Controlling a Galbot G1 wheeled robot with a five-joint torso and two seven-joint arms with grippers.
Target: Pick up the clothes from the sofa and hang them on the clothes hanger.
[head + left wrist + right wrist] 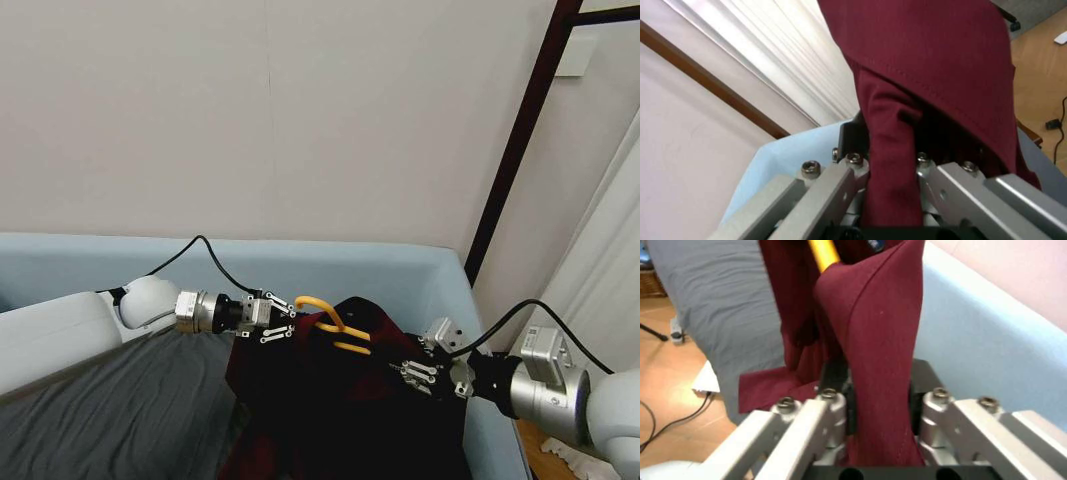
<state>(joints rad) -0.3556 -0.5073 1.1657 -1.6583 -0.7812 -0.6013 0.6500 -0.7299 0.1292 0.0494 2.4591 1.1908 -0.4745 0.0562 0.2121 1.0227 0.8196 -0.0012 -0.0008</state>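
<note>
A dark red garment [340, 400] hangs between my two grippers above the sofa, with a yellow hanger [330, 322] poking out at its top. My left gripper [272, 322] is shut on the garment's left shoulder; in the left wrist view a fold of red cloth [890, 165] is pinched between the fingers [833, 190]. My right gripper [425, 375] is closing on the right side of the garment; the right wrist view has red cloth [880, 370] between its fingers [810, 422] and the yellow hanger [821, 252] beyond.
The light blue sofa [100, 262] has a grey cushion [110, 410] under the left arm. A dark vertical pole [515, 140] stands behind the sofa's right end, beside white curtains [600, 240]. Wooden floor [667, 395] lies beside the sofa.
</note>
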